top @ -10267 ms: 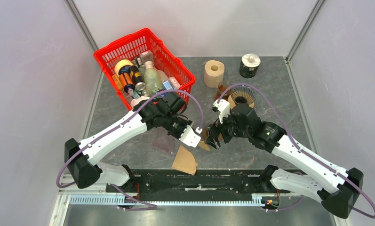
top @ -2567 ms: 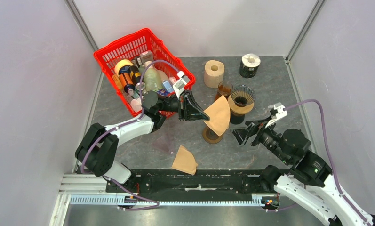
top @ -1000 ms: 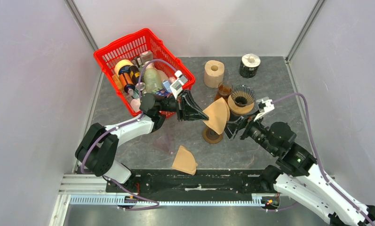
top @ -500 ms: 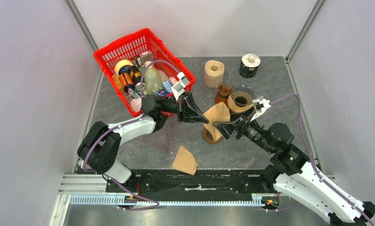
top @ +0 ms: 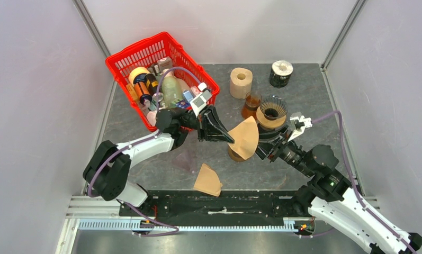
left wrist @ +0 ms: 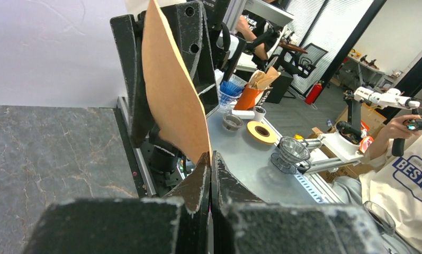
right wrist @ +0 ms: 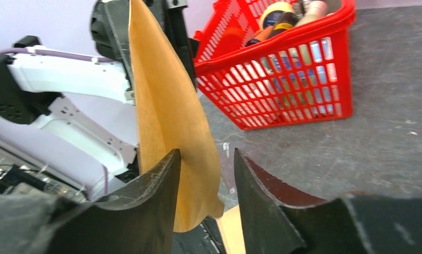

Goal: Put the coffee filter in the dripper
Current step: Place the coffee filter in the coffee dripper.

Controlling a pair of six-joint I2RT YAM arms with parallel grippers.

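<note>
Brown filter (top: pixel 244 137) pinched, seemingly, by left hand (top: pixel 230 141).

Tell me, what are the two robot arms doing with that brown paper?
The left gripper is pinching a brown coffee filter by one edge and holding it up above the table. The right gripper is open around the filter's other edge, not squeezing it yet. The dripper sits behind them with no filter inside. A second filter lies flat near the arm bases.
</note>
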